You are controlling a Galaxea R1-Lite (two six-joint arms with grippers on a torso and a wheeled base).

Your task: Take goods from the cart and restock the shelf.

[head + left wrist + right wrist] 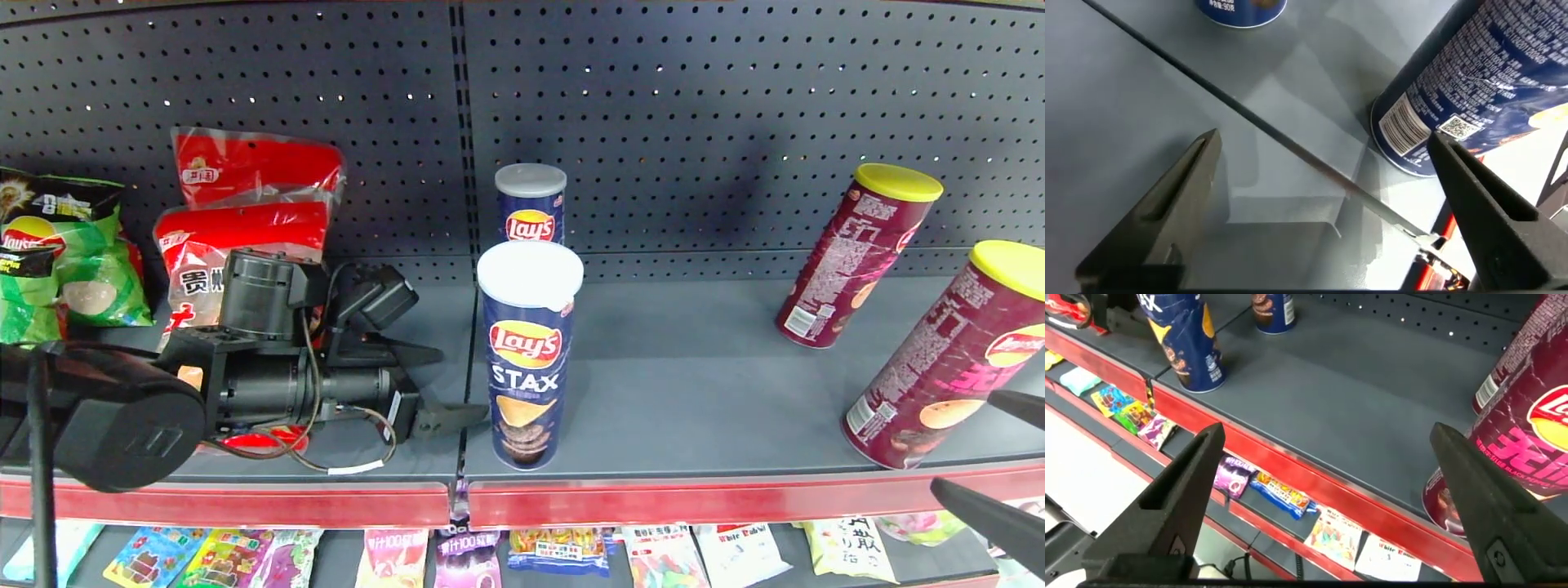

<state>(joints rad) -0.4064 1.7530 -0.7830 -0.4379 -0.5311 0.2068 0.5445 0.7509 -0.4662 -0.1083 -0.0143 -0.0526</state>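
Note:
Two blue chip cans stand upright on the grey shelf (694,384), one near the front edge (529,359) and one behind it by the pegboard (531,204). My left gripper (464,384) lies low over the shelf just left of the front can, open and empty. In the left wrist view its fingers (1167,212) spread wide, with the front can (1470,90) beside the far finger. Two maroon cans with yellow lids (853,253) (939,359) stand at the right. My right gripper (961,441) hangs open before the shelf edge beside the nearer maroon can (1527,433).
A green snack bag (57,261) and red bags (245,204) lean against the pegboard at the left, behind my left arm. A red lip (653,494) runs along the shelf front. Several candy packets (531,551) lie on the shelf below.

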